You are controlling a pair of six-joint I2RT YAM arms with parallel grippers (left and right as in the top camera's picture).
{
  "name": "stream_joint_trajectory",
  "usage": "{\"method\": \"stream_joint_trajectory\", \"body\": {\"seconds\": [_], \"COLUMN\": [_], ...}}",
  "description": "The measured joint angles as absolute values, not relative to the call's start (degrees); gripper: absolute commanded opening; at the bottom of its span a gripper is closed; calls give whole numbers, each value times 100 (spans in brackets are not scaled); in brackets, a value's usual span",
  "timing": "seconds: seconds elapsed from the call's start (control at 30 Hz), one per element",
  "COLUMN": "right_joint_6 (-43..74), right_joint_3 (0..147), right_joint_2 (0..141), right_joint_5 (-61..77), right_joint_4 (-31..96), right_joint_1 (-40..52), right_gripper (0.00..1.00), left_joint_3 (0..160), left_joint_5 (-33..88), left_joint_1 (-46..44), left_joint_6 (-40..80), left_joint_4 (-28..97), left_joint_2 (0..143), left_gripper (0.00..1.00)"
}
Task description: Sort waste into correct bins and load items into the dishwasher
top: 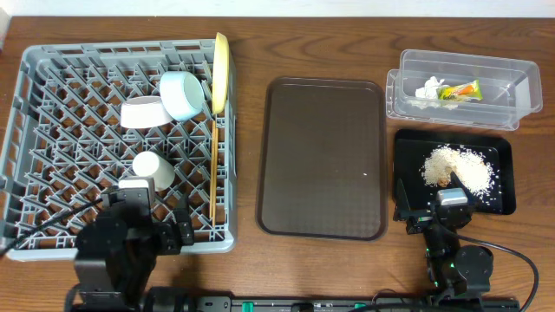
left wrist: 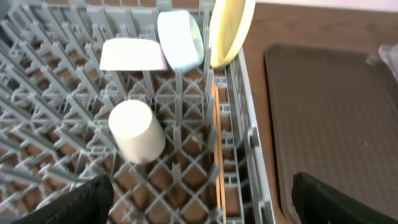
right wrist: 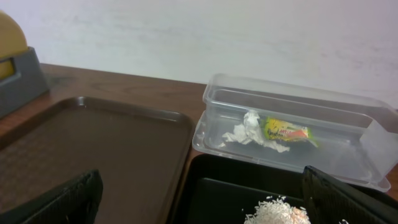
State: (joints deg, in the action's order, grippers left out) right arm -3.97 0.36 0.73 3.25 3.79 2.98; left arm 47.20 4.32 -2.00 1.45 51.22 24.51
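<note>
Grey dish rack (top: 17, 130), at the 9 o'clock side of the desk (top: 251, 52): holds a white bowl (top: 141, 113) and a light blue bowl (top: 182, 94) side by side toward its 12 o'clock wall. A yellow plate (top: 220, 74) stands on edge at the 1 o'clock corner, just beside the blue bowl; a small white cup (top: 154, 169) sits tilted among the pegs near the centre; two wooden chopsticks (top: 213, 173) lie lengthwise along the 3 o'clock wall. Left fingers (left wrist: 74, 202) — spread wide, holding nothing — over the rack's 6 o'clock edge, at 6 o'clock from the cup. Dark brown serving tray (top: 323, 156): desk centre, between the rack and the bins. Clear plastic tub (top: 503, 87), at the desk's 2 o'clock: contains a crumpled white tissue (top: 428, 89) and a green-and-yellow wrapper (top: 460, 91), the wrapper at 3 o'clock from the tissue. Glossy black tray (top: 408, 147), at 6 o'clock from the tub: rice-like crumbs (top: 455, 166) heaped near its middle. Right fingers (right wrist: 348, 196) — spread wide, holding nothing — at the black tray's 6 o'clock edge.
</note>
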Motion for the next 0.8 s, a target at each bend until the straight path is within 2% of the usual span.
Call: {"method": "stream_joint_trajectory", "body": {"seconds": [0.43,0.8], "right_joint_6": [-399,-399], "right_joint_3": [36,36], "right_joint_2": [73,73], "right_joint_5": [327,325], "right_joint_4": [381,381], "right_joint_1": [298,298], "right_gripper": [99,99], "left_joint_3": [1577,248], "left_joint_5": [458,451], "left_joint_1": [-200,-200], "left_joint_6": [364,403], "left_joint_4": [2158,-298], "left_joint_2": [556,60], "left_gripper": [93,93]}}
